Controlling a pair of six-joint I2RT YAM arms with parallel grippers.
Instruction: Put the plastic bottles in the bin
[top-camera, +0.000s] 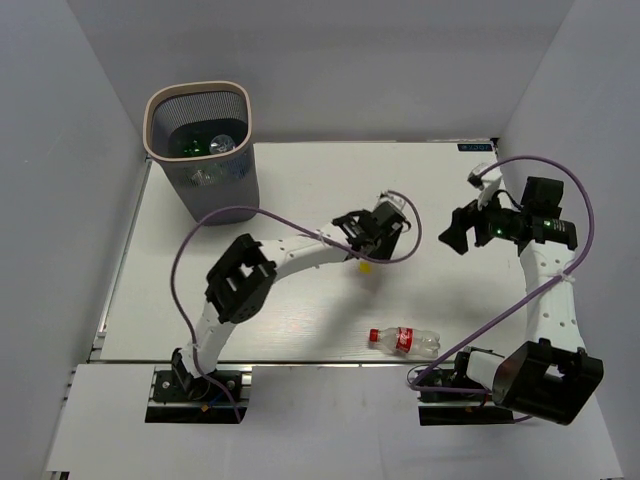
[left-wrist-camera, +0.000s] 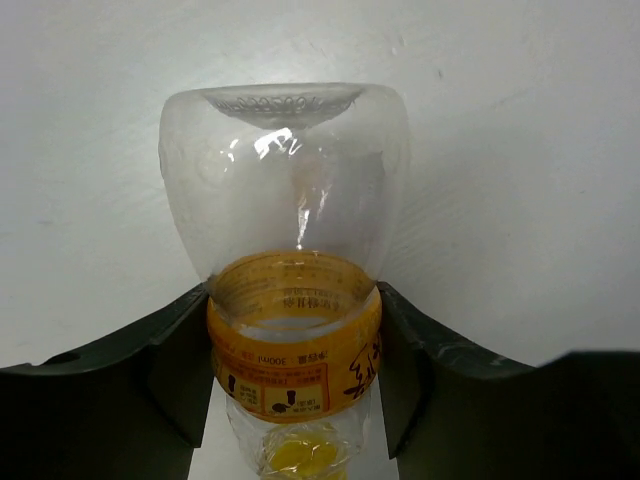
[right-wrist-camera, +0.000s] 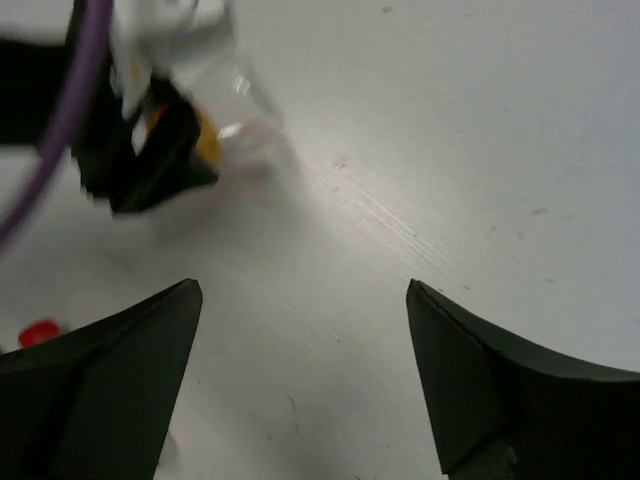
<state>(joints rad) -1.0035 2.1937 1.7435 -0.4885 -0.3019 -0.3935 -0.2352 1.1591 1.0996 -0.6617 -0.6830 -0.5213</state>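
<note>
Mostly done, I judge: the tall dark grey mesh bin at the far left already holds bottles (one green shows; the full count is hidden). Two are outside it. A clear orange-labelled plastic bottle is clenched in the left end effector above mid-counter. A clear red-labelled plastic bottle lies on the near white counter. The right end effector is released, empty.

1. This is a robotics lab test cell, not a home or a shop: plain pale grey walls box in the white desk on its far, left and right sides.
2. A left arm and a right arm are bolted to mounting plates at the desk's near edge.
3. Purple cables loop loosely above the desk.
4. A small blue label marks the desk's far right corner, and a mesh bin stands at its far left corner.
</note>
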